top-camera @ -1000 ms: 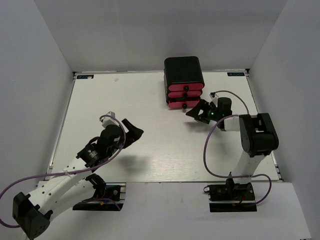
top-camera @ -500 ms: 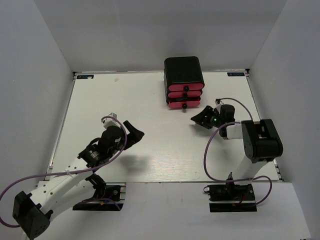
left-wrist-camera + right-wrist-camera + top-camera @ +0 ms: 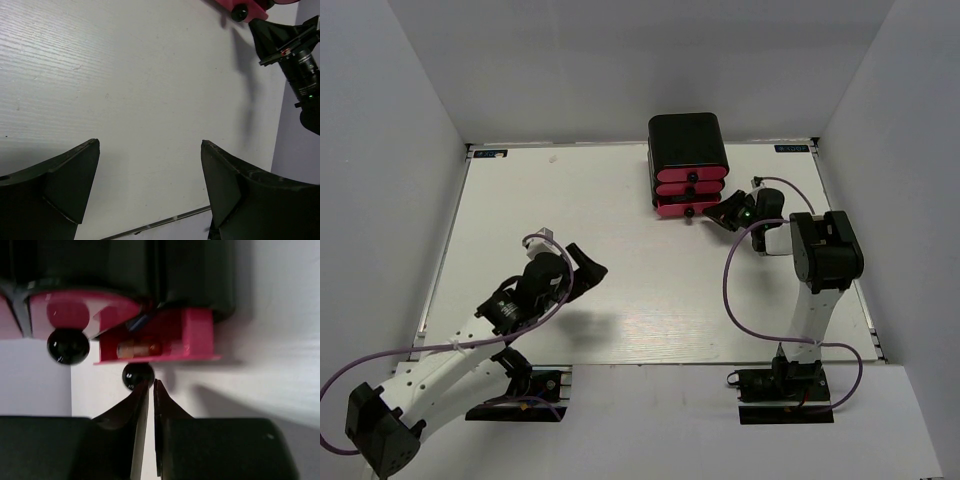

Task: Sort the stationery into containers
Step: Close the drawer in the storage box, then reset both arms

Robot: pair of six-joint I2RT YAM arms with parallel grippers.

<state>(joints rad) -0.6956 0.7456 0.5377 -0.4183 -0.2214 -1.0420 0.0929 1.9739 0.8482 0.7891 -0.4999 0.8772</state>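
The black boxy plastic cabinet stands at the far edge of the white surface, right of centre, its three bright pink drawers facing the arms. The lowest pink drawer is slid partly out, and a short orange cylinder lies inside it beside a blue piece. No stationery shows loose on the surface.

The right claw is pinched almost together, a sliver between the fingers and nothing held, with its tips just short of the drawer's small round black knob. The left claw is spread wide and empty, well apart from the cabinet.

The drawer looks like light, stiff plastic that should slide easily. The knob is glossy and probably slippery, so a square push on it seems safest — an off-centre one could skew the drawer or shove the cabinet.
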